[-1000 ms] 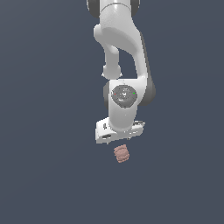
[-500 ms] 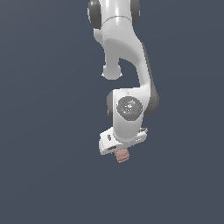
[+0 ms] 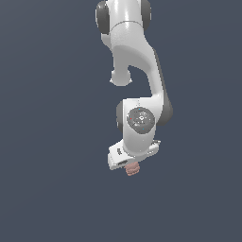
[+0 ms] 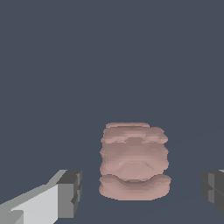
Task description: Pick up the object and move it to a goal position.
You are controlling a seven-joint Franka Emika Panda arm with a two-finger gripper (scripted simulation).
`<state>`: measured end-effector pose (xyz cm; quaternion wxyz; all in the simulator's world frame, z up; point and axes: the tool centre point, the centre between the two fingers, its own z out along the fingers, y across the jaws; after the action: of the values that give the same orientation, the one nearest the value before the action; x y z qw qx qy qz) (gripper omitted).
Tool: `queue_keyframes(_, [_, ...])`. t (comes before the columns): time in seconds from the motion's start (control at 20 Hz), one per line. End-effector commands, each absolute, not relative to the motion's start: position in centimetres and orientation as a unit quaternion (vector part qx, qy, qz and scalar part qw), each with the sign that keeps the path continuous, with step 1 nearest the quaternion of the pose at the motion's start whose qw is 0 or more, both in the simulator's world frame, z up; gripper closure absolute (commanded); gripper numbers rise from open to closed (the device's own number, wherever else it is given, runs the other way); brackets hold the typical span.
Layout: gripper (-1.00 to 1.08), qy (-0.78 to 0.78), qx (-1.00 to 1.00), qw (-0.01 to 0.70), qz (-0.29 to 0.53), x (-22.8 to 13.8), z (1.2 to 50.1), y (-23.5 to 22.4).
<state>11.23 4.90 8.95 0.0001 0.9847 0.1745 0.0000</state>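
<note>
White arm hangs down from top of frame against plain dark grey-blue ground. Claw at lowest end, mostly hidden behind wrist housing. Pinkish-brown ridged object peeks out directly beneath, partly covered by claw. Finger spacing unreadable.

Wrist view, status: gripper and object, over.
Gripper open, fingers either side of the object, gaps both sides. Object not yet grasped. Nothing in the way.
</note>
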Motion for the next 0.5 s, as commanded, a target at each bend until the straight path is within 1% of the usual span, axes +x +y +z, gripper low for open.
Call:
queue_keyframes(0.0, [-0.92,0.175,0.985,0.000,0.000,11.2,8.4,4.9])
queue_keyframes(0.45, [-0.92,0.176,0.984,0.000,0.000,11.1,4.2,4.9])
